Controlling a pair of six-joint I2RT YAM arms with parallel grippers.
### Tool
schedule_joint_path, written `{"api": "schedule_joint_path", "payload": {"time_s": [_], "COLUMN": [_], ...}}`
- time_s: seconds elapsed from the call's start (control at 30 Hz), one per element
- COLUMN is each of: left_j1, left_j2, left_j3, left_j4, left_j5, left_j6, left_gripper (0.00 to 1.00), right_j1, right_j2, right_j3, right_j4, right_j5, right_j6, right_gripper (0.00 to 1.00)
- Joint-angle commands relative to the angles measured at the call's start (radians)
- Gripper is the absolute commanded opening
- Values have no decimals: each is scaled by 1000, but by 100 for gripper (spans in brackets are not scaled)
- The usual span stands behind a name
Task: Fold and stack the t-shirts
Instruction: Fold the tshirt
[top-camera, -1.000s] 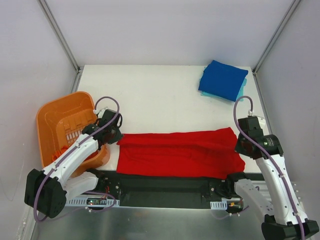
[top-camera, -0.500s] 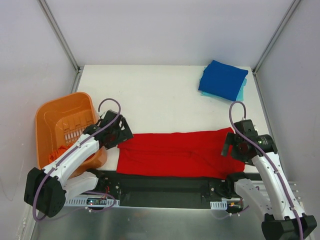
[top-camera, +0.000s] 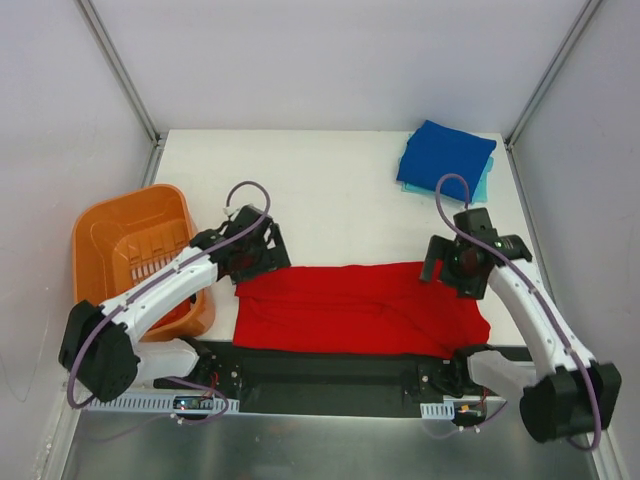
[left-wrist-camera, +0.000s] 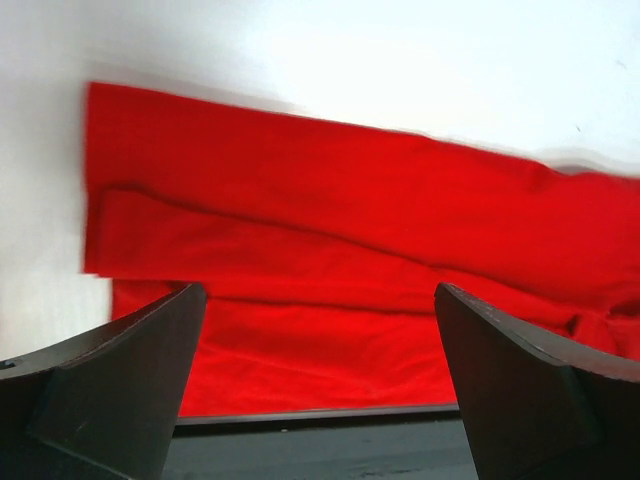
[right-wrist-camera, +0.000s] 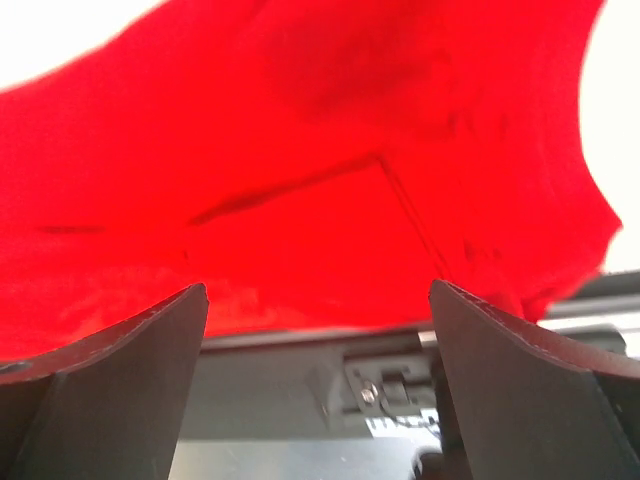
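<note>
A bright red t-shirt (top-camera: 360, 310) lies folded into a long band along the table's near edge. My left gripper (top-camera: 262, 254) hovers open over its left end, and my right gripper (top-camera: 468, 260) hovers open over its right end. In the left wrist view the red t-shirt (left-wrist-camera: 330, 230) lies flat below the open left gripper (left-wrist-camera: 320, 385), with nothing between the fingers. The right wrist view shows the same red cloth (right-wrist-camera: 300, 170) under the open right gripper (right-wrist-camera: 318, 375). A folded royal blue t-shirt (top-camera: 447, 158) lies on a light teal one (top-camera: 484, 186) at the back right corner.
An orange plastic basket (top-camera: 110, 240) stands at the left, close to the left arm. The black base rail (top-camera: 330, 368) runs along the near edge just below the red shirt. Slanted metal posts (top-camera: 120, 70) frame the walls.
Both grippers opened over the red shirt's ends. Each arm then swung inward over the shirt, left to the right, right to the left and back.
</note>
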Motion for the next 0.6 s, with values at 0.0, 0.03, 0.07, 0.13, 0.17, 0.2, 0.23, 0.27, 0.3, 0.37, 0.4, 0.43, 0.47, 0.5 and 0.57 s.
{"api": "schedule_joint_path", "payload": {"time_s": [0.0, 0.03, 0.07, 0.13, 0.17, 0.2, 0.23, 0.27, 0.3, 0.37, 0.4, 0.43, 0.47, 0.5, 0.57], "left_j1": [-58, -73, -79, -91, -91, -95, -95, -96, -98, -98, -98, -98, -98, -98, -98], "left_j2": [116, 139, 179, 214, 245, 254, 263, 277, 282, 297, 302, 306, 314, 317, 316], "left_j3": [67, 78, 81, 81, 80, 75, 61, 55, 43, 31, 26, 23, 21, 18, 11], "left_j4": [38, 57, 66, 84, 86, 89, 94, 104, 111, 127, 131, 131, 132, 135, 135], "left_j5": [63, 79, 96, 139, 143, 148, 165, 172, 183, 203, 206, 208, 211, 214, 211], "left_j6": [17, 23, 31, 43, 42, 43, 42, 43, 43, 42, 43, 42, 43, 45, 45], "left_gripper": [99, 99, 99, 99, 99, 99, 99, 99, 99, 99, 99, 99, 99, 99, 99], "right_j1": [-1, -1, -1, -1, -1, 1, 1, -1, -1, 2, 4, 14, 20, 27, 40], "right_j2": [197, 236, 274, 400, 478, 513, 546, 576, 631, 688, 745, 771, 799, 843, 882], "right_j3": [29, 34, 48, 68, 82, 86, 91, 97, 118, 154, 172, 222, 255, 293, 388], "right_j4": [169, 185, 198, 225, 231, 252, 261, 271, 284, 289, 292, 291, 285, 247, 235], "right_j5": [48, 60, 68, 61, 51, 19, 7, -1, -39, -65, -90, -97, -104, -75, -93], "right_j6": [36, 39, 44, 47, 50, 50, 52, 52, 52, 45, 41, 38, 32, 21, 12], "right_gripper": [97, 97, 97, 97, 97, 97, 97, 97, 97, 97, 97, 97, 97, 97, 97]}}
